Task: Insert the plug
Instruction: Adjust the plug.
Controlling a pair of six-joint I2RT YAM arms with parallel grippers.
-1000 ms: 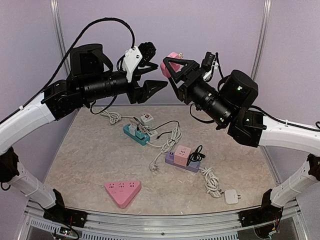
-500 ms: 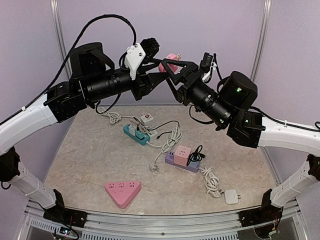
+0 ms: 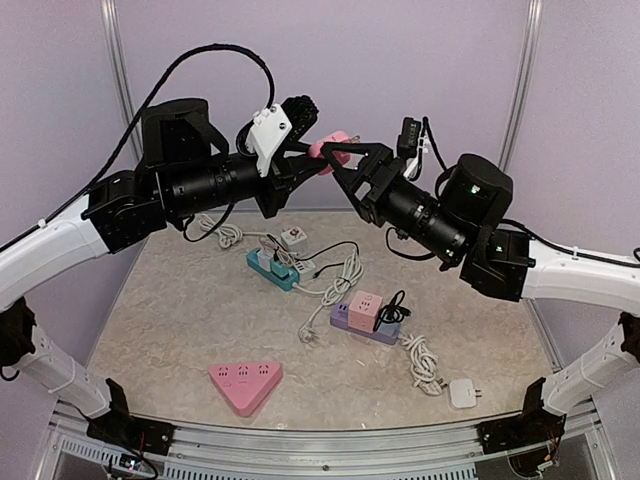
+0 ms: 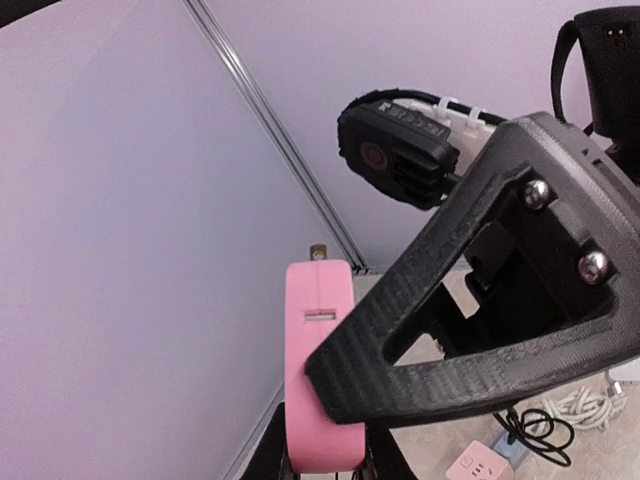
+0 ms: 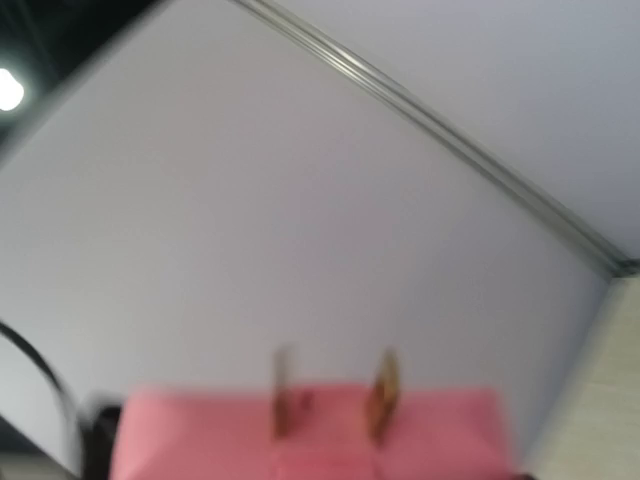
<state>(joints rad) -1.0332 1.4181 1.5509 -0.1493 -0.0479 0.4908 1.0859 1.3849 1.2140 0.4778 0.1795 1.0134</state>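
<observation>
- Left gripper [image 3: 308,160]: jaws clamped on the pink plug [image 3: 333,149], which is held high above the bench [image 3: 180,320], prongs pointing to the right.
- Right gripper [image 3: 342,160]: jaws flank the same plug; whether they grip it cannot be told.
- On the bench: pink triangular power strip [image 3: 245,383], teal power strip [image 3: 272,268], purple power strip [image 3: 365,322].

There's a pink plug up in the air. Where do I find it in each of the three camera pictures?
Top external: the plug is just above the centre, in mid-air.
Left wrist: the plug is at lower centre, standing on end.
Right wrist: the plug lies along the bottom edge, blurred.
Shared landmark: its metal prongs, small at its upper right from above, at its top end in the left wrist view, and sticking up in the right wrist view.
</observation>
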